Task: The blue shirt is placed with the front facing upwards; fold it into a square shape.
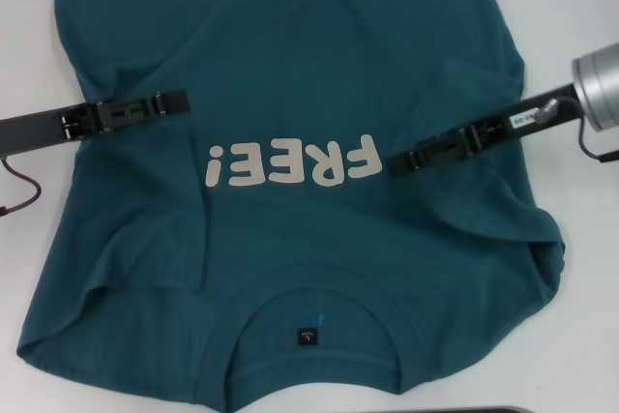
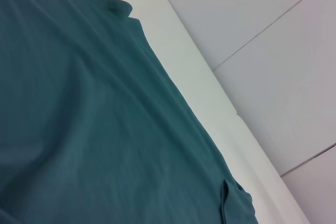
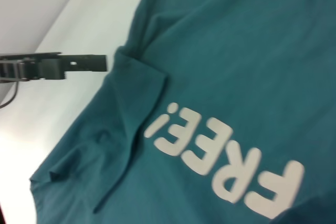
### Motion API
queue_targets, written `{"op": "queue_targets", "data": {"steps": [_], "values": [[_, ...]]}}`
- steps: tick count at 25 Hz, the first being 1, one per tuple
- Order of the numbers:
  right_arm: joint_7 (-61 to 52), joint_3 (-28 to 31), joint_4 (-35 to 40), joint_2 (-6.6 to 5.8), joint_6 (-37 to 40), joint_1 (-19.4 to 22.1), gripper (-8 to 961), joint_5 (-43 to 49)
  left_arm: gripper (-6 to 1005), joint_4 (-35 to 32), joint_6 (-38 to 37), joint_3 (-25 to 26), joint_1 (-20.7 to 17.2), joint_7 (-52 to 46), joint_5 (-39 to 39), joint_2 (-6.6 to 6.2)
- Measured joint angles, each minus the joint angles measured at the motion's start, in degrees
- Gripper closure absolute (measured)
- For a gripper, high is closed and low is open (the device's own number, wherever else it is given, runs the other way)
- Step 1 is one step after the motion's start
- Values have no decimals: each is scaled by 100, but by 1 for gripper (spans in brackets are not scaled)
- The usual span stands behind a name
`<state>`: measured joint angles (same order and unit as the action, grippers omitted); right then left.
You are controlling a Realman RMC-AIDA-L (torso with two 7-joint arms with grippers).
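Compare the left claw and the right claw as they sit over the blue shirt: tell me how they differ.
The left claw reaches in nearly level, its tip above the "FREE!" lettering in the head view; the right claw slants down, its tip beside the letter F. The right claw carries a white label; the left shows none. Both are slim black claws over the dark teal-blue cotton shirt.

A: What is running out of sight?

B: The blue shirt point(image 1: 290, 74) is running past the head view's top edge, hiding its hem. The neck label point(image 1: 306, 338) is showing print too small to read.

A: And the grippers?

B: Both are lying edge-on, concealing any finger gap.
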<state>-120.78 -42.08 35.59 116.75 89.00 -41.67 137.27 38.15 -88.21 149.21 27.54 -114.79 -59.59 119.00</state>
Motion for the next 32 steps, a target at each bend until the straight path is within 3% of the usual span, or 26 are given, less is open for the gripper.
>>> {"op": "queue_targets", "data": {"steps": [5,9,23,32], "values": [[114,-2,2,89,-9,-185,40,-26,81,0,10,-1,-3,1,0,0],[188,56,57,93,-100,-180,39,-128,81,0,13,1,1,1,0,0],[1078,115,166,2,-1099,569,36,-1176,81,0,-16,9,-9,1,0,28],[1375,763,225,-10,-1196,846,36,-1476,82,0,-29,12,23,59,-8,14]]}}
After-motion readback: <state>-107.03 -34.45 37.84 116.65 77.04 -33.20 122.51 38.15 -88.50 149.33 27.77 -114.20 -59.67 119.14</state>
